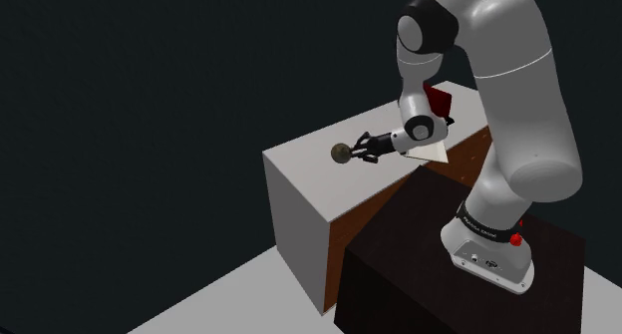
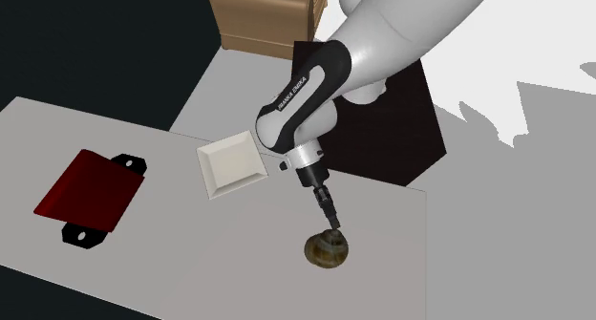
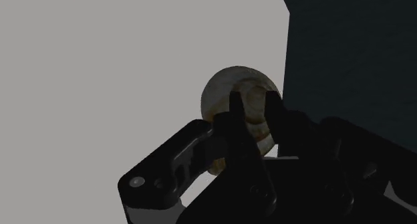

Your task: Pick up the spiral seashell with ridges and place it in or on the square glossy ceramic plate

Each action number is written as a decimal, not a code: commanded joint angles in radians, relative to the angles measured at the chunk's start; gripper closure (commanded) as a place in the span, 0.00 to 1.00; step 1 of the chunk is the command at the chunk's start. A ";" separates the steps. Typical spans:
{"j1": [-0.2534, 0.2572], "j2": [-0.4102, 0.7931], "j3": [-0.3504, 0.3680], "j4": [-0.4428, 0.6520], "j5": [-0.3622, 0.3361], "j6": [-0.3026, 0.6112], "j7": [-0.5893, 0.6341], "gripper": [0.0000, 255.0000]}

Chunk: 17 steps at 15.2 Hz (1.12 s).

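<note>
Two black fingers on a white arm are clamped on the raised centre of a brownish, ridged spiral seashell, one finger on each side of its spire. The seashell sits at the fingertips, low over a grey table; whether it touches the table is unclear. A white square plate lies apart from the fingers, on the table.
</note>
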<state>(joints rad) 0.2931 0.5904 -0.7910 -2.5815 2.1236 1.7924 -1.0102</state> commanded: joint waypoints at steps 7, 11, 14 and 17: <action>-0.029 0.002 -0.014 0.018 -0.061 -0.040 0.052 0.00; -0.099 0.098 0.045 0.086 -0.057 -0.120 0.085 0.00; -0.091 0.117 0.073 0.110 -0.021 -0.107 0.092 0.00; -0.085 0.133 0.097 0.132 0.009 -0.095 0.099 0.00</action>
<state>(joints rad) 0.2072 0.7197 -0.6995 -2.4551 2.1259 1.6953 -0.9131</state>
